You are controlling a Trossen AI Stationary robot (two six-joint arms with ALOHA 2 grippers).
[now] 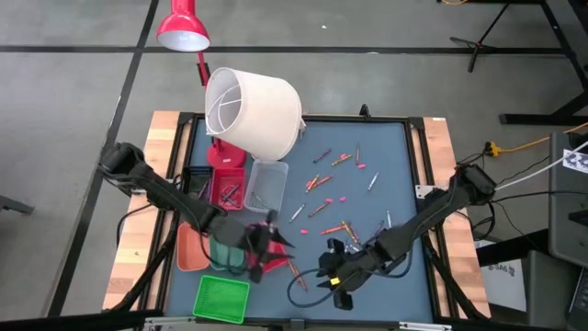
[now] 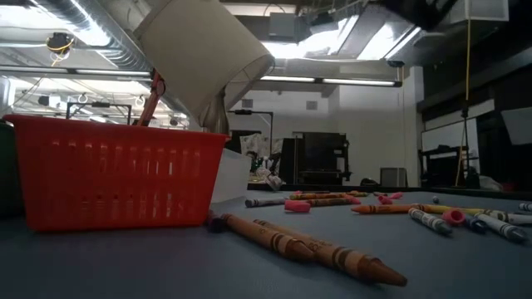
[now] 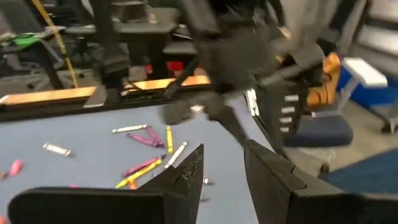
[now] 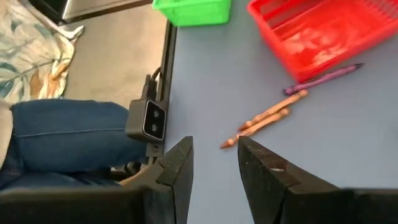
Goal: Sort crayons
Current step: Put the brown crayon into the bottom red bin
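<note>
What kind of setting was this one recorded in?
Most likely a robotics lab or workshop: exposed ceiling ducts and strip lights overhead, camera stands on a concrete floor, and a wood-edged worktable strewn with crayons.

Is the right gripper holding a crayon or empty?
Empty: the right gripper shows bare table between its open fingers; two orange crayons lie ahead, untouched.

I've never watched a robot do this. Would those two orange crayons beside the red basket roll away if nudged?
Probably: the orange crayons are round sticks lying flat on the smooth mat, so a sideways push likely rolls them. They look stiff and light, though thin enough to snap if squeezed hard.
</note>
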